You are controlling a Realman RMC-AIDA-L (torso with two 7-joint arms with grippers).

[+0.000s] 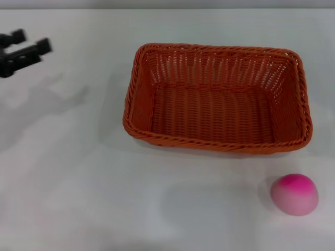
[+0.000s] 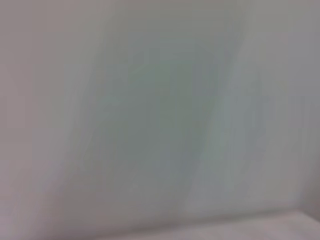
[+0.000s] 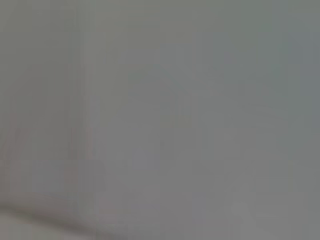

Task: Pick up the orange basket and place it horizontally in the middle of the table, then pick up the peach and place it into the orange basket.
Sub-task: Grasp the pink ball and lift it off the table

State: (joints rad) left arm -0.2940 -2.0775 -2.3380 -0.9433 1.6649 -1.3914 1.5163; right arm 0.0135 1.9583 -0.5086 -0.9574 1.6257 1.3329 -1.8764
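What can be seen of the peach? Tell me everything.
The peach is a small, round, smooth fruit, hot pink on top fading to pale pinkish-white below. It sits whole on the white table, near the front right, just in front of the orange basket's right corner but apart from it. Nothing but the table touches it; no pincer is near.

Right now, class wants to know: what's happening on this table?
Nothing is being held. The basket sits empty, long side across, near the middle of the table. The peach lies outside it, in front of its right corner. The left gripper hangs open at the far left; the right gripper is out of view.
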